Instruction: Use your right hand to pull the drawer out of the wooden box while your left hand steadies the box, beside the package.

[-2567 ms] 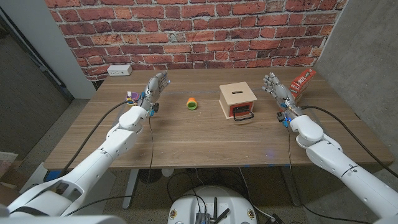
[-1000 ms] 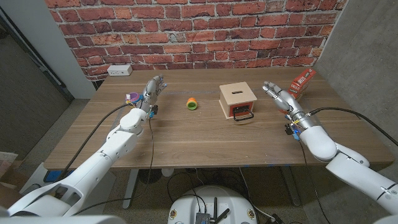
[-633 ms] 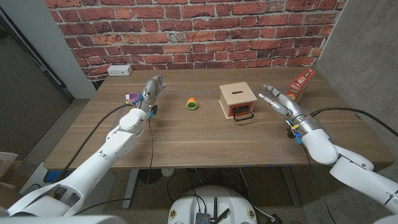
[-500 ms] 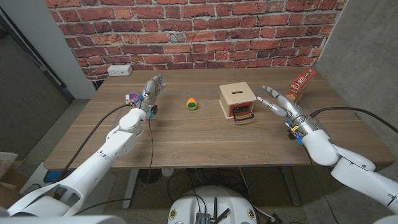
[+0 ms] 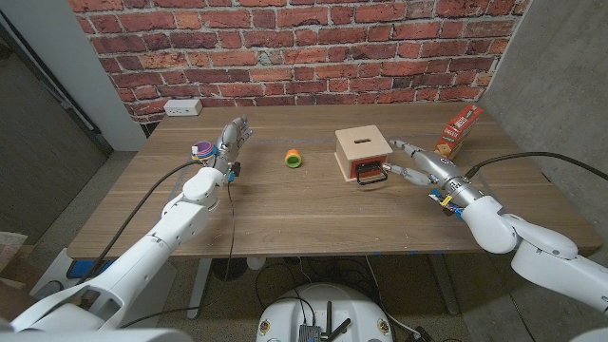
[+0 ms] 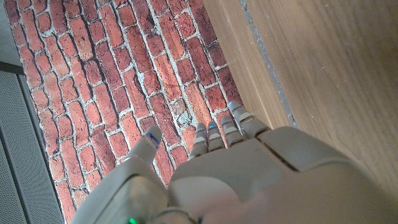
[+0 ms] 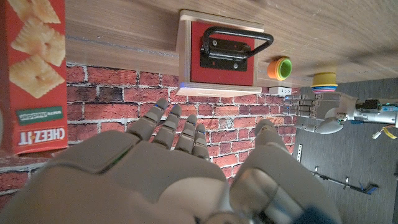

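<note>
The wooden box (image 5: 362,145) stands right of the table's middle, its red drawer front (image 5: 370,171) with a black handle (image 5: 372,177) facing the near edge. My right hand (image 5: 418,163) hovers just right of the handle, fingers spread and pointing at it, holding nothing. In the right wrist view the drawer front (image 7: 221,55) and handle (image 7: 233,45) lie beyond my fingers (image 7: 171,127) with a gap between. My left hand (image 5: 231,141) is raised far to the left of the box, fingers apart, empty. The red cracker package (image 5: 458,130) stands right of the box.
A green and orange ring (image 5: 294,158) lies between my left hand and the box. A colourful stacked toy (image 5: 203,148) sits beside my left hand. A white power strip (image 5: 181,107) lies at the back left, against the brick wall.
My right hand has swung from beside the package down and left toward the drawer handle, fingers now pointing at it. The left hand has stayed put.
</note>
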